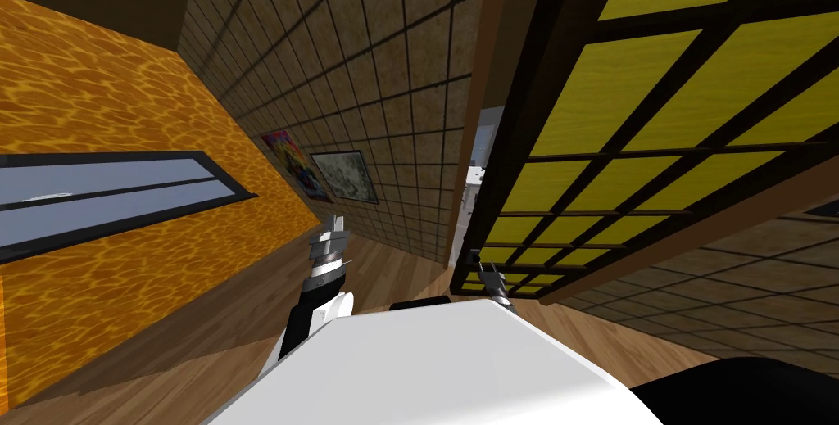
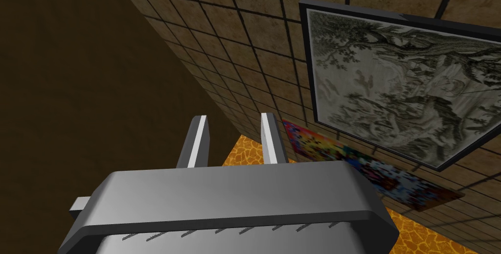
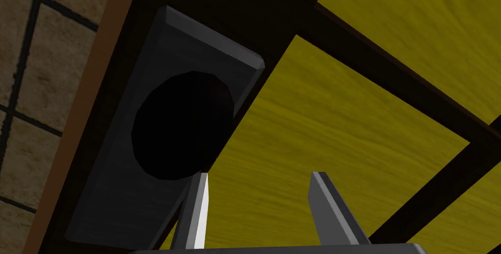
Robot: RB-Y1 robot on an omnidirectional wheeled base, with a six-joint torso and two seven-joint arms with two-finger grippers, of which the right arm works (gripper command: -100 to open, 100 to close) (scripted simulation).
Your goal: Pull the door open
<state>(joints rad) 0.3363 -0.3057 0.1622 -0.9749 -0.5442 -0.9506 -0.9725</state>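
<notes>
Yellow panels set in a dark grid make up the door [image 1: 655, 117], which stands on the right of the room beyond the wooden floor [image 1: 393, 273]. A narrow slit between its left edge and the brown jamb [image 1: 508, 43] shows something pale behind it.

The right gripper [image 3: 261, 177] is close up against the door, low on its left edge. Its two fingers are parted and nothing lies between them, with a yellow panel showing through the gap. The round black knob [image 3: 183, 124] sits on a dark grey plate [image 3: 122, 192] on the door's dark frame. It lies just outside the gripper, right by the tip of one finger [image 3: 198, 212]. Whether that finger touches the knob I cannot tell.

The left gripper [image 2: 234, 117] is raised well to the left of the door, out over the floor towards the orange wall [image 1: 123, 117]. Its fingers are a little apart and hold nothing.
</notes>
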